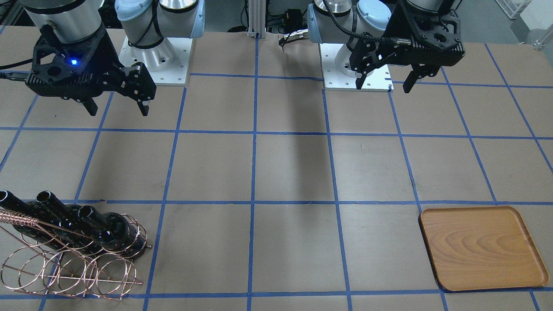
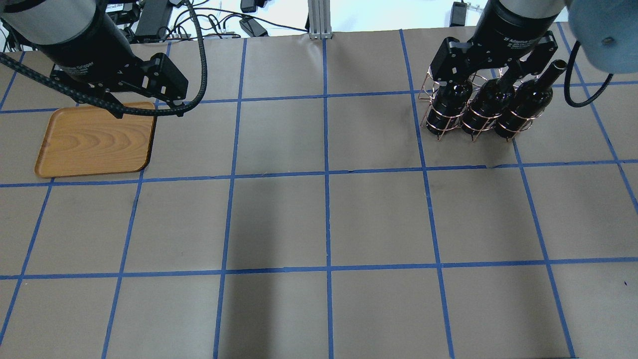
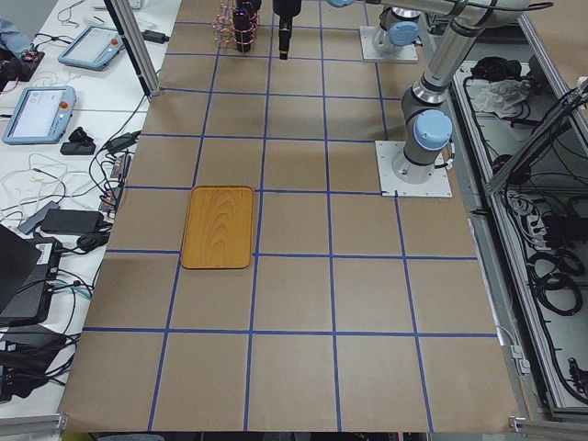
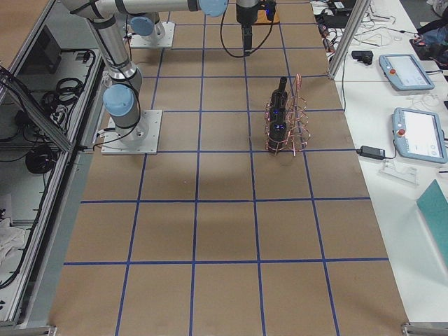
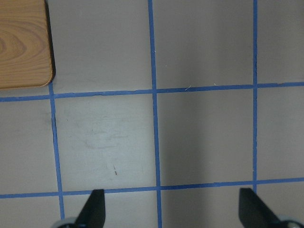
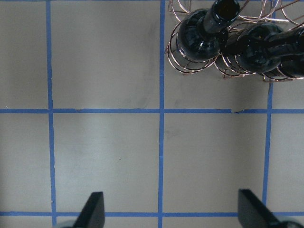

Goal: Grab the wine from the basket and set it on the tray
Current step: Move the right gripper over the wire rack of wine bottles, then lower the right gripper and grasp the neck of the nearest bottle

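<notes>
Three near-black wine bottles [image 1: 108,231] [image 2: 486,107] stand side by side in the copper wire basket [image 1: 69,268] [image 2: 432,107], in its row nearest the robot. The basket's other loops are empty. My right gripper [image 1: 119,110] [image 6: 172,211] is open and empty. It hangs high, on the robot's side of the basket; its wrist view shows three bottles [image 6: 199,35] at the top. The wooden tray [image 1: 481,248] [image 2: 94,139] lies empty on the other side of the table. My left gripper [image 1: 383,84] [image 5: 173,211] is open and empty, high near the tray's corner [image 5: 23,42].
Brown table with a blue tape grid [image 2: 326,174]. The arm bases [image 1: 155,65] stand at the robot's edge of the table. Tablets and cables [image 3: 41,110] lie on the side bench beyond the table's far edge.
</notes>
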You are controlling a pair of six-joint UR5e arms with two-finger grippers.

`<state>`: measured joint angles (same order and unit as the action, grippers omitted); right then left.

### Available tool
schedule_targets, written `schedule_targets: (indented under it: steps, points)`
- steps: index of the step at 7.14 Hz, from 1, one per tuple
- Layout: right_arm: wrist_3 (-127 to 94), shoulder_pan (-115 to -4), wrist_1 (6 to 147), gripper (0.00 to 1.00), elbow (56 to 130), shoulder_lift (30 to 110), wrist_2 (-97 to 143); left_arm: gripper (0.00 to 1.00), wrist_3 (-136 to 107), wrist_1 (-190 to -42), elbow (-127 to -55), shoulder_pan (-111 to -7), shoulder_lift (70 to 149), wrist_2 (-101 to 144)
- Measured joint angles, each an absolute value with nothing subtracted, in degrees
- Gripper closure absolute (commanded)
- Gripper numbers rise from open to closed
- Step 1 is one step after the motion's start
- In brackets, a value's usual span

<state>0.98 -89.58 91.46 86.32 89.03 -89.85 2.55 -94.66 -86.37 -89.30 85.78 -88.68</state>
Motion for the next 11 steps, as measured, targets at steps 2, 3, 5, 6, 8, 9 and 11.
schedule_targets:
  steps: [2, 3, 5, 6, 8, 9, 11]
  points:
    - [3.40, -87.23, 93.74, 0.00, 86.31, 88.83, -89.85, 0.00, 2.55, -94.66, -86.52, -89.30, 85.78, -88.67]
    - [5.51, -85.52, 95.10, 0.01, 86.31, 88.54, -89.75, 0.00, 2.55, -94.66, -86.55, -89.30, 85.78, -88.64]
    - [9.69, -82.12, 99.55, 0.01, 86.31, 86.27, -89.53, 0.00, 2.55, -94.66, -86.57, -89.30, 85.78, -88.67]
    - [12.65, -80.66, 102.59, 0.05, 86.31, 84.06, -89.63, 0.00, 2.55, -94.66, -86.57, -89.30, 85.78, -88.68]
    - [15.27, -79.03, 105.49, 0.14, 86.31, 80.55, -89.55, 0.00, 2.55, -94.66, -86.63, -89.30, 85.78, -88.68]
    - [15.76, -78.56, 107.02, 0.14, 86.33, 78.90, -89.60, 0.00, 2.55, -94.68, -86.64, -89.30, 85.78, -88.68]
    - [16.35, -77.64, 108.99, 0.15, 86.38, 76.28, -89.63, 0.00, 2.55, -94.74, -86.66, -89.30, 85.76, -88.68]
